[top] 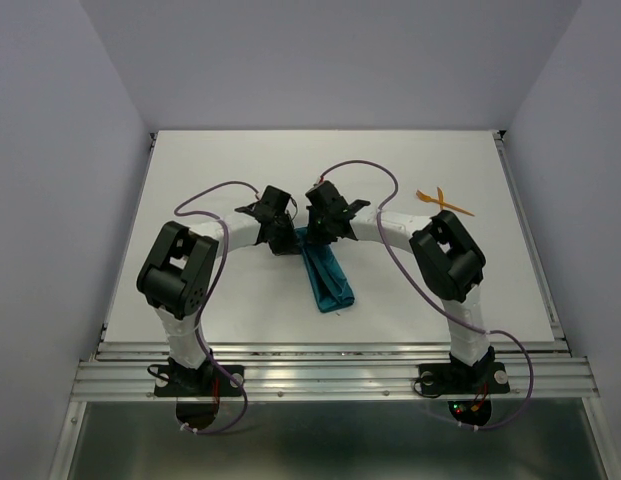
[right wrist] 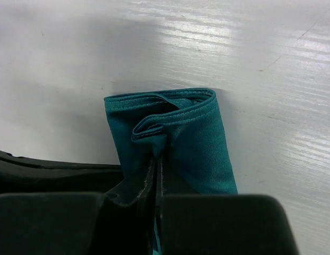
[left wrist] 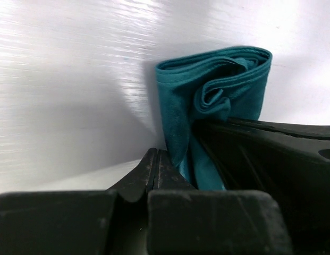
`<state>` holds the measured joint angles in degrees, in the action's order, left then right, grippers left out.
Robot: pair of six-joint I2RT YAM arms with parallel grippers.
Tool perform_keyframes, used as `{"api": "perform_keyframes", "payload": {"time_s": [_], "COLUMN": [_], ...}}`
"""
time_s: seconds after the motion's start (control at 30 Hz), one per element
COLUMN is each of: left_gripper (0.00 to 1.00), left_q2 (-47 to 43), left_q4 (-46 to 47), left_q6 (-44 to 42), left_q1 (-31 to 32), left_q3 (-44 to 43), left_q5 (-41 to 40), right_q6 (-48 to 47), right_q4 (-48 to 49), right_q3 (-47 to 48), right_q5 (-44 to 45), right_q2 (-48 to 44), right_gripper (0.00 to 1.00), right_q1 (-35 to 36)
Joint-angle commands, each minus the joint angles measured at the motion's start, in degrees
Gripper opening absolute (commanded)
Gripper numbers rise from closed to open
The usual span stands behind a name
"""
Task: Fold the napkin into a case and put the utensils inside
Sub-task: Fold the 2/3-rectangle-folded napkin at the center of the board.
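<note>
- The two arm bases are bolted at the near edge of the table (top: 190,160), the left arm (top: 178,270) toward the near-left corner and the right arm (top: 448,262) toward the near-right corner. Both elbows are raised and both forearms reach in toward the middle.
- The napkin (top: 328,280) lies around the centre of the tabletop, folded into a narrow teal strip. It runs slightly on the slant, its near end pointing toward the near edge and a little to the right.
- The far end of the strip is lifted off the surface and sits under the two grippers, which meet there almost touching.
- The left gripper (top: 287,243) is at the left side of that end. In its wrist view its fingers (left wrist: 154,170) are pressed flat together, and the folded cloth (left wrist: 218,79) lies against the outer side of one finger.
- The right gripper (top: 318,232) is at the right side. In its wrist view its fingers (right wrist: 146,180) are clamped on a fold of the cloth (right wrist: 196,138), with a sliver of teal showing in the seam between them.
- The utensils (top: 443,203), two thin orange pieces crossed over one another, lie flat toward the far-right corner, well apart from the napkin and both grippers.
</note>
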<state>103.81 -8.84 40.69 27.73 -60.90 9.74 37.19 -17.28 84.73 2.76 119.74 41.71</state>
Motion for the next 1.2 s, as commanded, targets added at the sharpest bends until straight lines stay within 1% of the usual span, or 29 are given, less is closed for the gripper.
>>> {"api": "perform_keyframes", "payload": {"time_s": [0.0,0.17,0.33,0.47,0.57,0.83,1.17], "left_gripper": [0.00,0.00,0.00,0.00,0.00,0.00,0.00], "left_q2": [-5.6,-4.6,-1.2,1.1,1.7,3.6,6.1], "left_q4": [-2.7,-2.8,-3.0,-3.1,-3.0,-1.6,0.3], "left_q6": [-2.4,-4.2,-5.0,-6.6,-7.3,-6.9,-6.0], "left_q1": [-2.3,-3.0,-3.7,-4.4,-4.3,-4.3,-4.1], "left_q3": [-0.6,-3.9,-8.4,-11.2,-11.2,-9.7,-10.2], "left_q5": [-3.0,-2.5,-2.7,-0.9,1.0,1.8,3.7], "right_q6": [0.2,0.0,-0.2,-0.3,-0.1,0.0,-0.3], "right_q4": [0.2,0.2,0.2,0.2,0.2,0.2,0.2], "right_q3": [1.1,1.1,1.2,1.0,0.9,1.2,1.7], "right_q5": [0.2,0.1,-0.2,0.0,0.3,0.0,0.3], "right_q2": [2.1,1.9,1.5,0.9,0.7,0.1,-0.7], "right_gripper": [0.01,0.01,0.01,0.01,0.01,0.01,0.01], "right_q1": [0.6,0.6,0.6,0.6,0.6,0.6,0.6]}}
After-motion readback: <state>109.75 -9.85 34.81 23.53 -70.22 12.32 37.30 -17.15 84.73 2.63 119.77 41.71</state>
